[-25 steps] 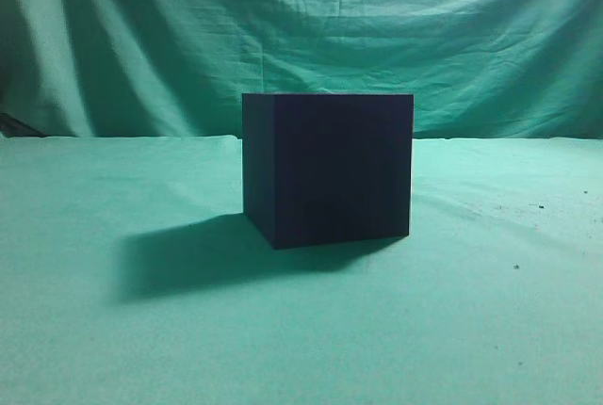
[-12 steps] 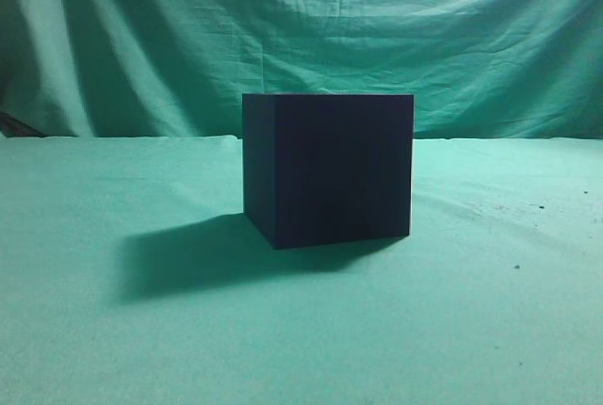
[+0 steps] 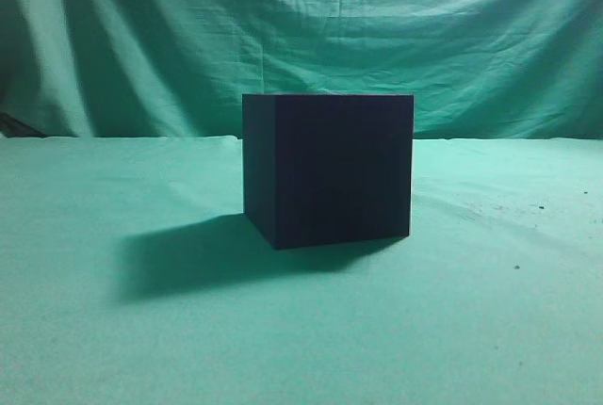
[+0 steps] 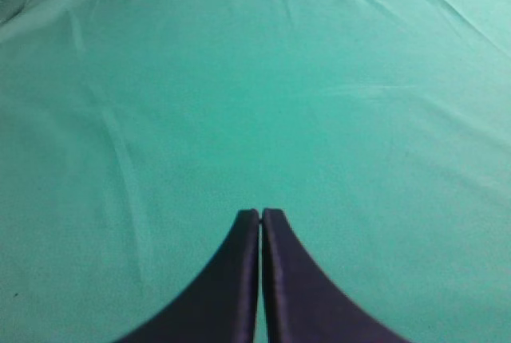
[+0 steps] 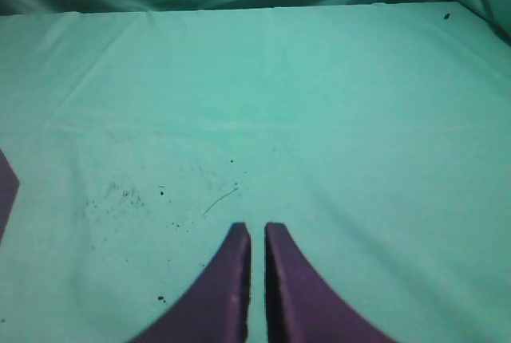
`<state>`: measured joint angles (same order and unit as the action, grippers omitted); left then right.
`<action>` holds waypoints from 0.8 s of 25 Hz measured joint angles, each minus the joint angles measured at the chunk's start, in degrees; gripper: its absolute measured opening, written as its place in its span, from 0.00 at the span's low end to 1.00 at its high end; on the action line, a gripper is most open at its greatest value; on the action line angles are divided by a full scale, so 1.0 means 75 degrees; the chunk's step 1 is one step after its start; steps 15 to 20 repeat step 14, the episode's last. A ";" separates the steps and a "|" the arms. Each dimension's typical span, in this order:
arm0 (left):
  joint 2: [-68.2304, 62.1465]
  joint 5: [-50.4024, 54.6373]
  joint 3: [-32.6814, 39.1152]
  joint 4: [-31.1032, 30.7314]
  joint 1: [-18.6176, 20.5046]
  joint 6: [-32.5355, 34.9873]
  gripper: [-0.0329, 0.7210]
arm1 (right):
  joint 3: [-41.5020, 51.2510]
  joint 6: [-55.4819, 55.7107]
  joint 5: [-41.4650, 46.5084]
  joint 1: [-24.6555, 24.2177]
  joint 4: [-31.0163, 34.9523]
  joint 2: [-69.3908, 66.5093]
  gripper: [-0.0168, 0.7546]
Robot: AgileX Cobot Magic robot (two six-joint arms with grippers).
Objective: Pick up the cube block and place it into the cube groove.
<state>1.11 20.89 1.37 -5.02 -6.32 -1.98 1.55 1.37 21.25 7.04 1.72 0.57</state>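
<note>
A: Where's the cube block?

B: Not in any view. The cube groove (image 3: 328, 170) stands mid-bench (image 3: 490, 330); its top and inside are hidden.

A: Fingers?

B: Left gripper (image 4: 260, 214) fingers together, holding nothing; right gripper (image 5: 257, 227) fingers nearly touching, also holding nothing, over speckled cloth.

A: Risk?

B: Probably reaching blind: the block is unlocated, and an arm could knock the groove.

A wrinkled green cloth backdrop (image 3: 424, 38) hangs behind the green-covered table (image 3: 490, 330).
</note>
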 joint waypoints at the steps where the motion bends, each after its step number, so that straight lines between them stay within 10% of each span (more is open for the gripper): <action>1: 0.0000 0.0000 0.0000 0.0000 0.0000 0.0000 0.04 | -0.0006 -0.0015 0.0032 0.0000 0.0011 0.0000 0.02; 20: 0.0000 0.0000 0.0000 0.0000 0.0000 0.0000 0.04 | -0.0006 -0.0042 0.0182 -0.0004 0.0088 0.0000 0.02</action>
